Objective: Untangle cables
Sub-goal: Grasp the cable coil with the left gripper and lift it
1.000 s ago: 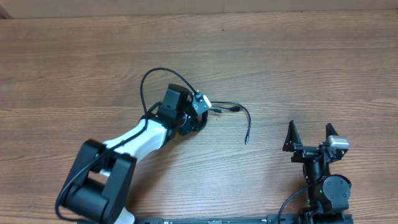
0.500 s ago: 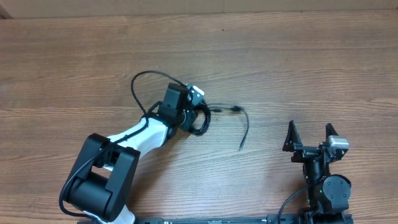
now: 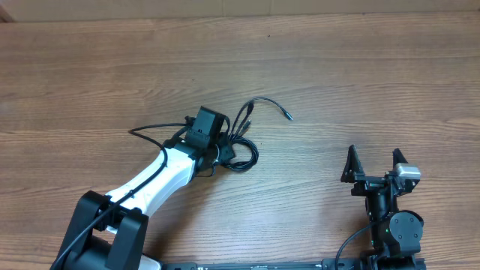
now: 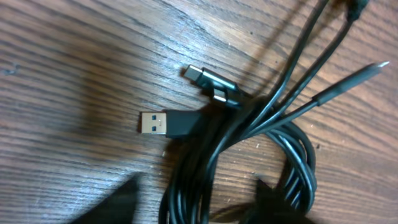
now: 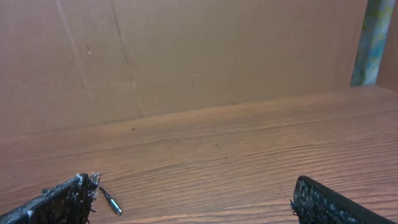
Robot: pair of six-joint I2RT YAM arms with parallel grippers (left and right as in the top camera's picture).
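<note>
1. The left pincer (image 4: pixel 196 190) is released. Its blurred tips are cut off at the lower frame edge and straddle the cables (image 4: pixel 205 155).
2. The cables lie coiled mid-frame on the bench (image 3: pixel 360 67), partly hidden overhead by the arm. A USB-A plug (image 4: pixel 152 122) rests on the wood.
3. The right pincer (image 3: pixel 373 159), lower right, is released and empty.

Looks like a robotics lab bench, honestly. A white-and-black left arm (image 3: pixel 157 176) and a black right arm (image 3: pixel 394 225) are set at the near edge of a bare wood-grain table (image 3: pixel 360 67), with a black rail (image 3: pixel 262 265) running between their bases. The back of the table is closed off by a plain brown cardboard backdrop (image 5: pixel 186 50), and a bluish post (image 5: pixel 372 37) is seen at its right end. Thin black cables (image 4: pixel 193 174) with a USB plug (image 4: pixel 154 122) are left loose on the wood.
</note>
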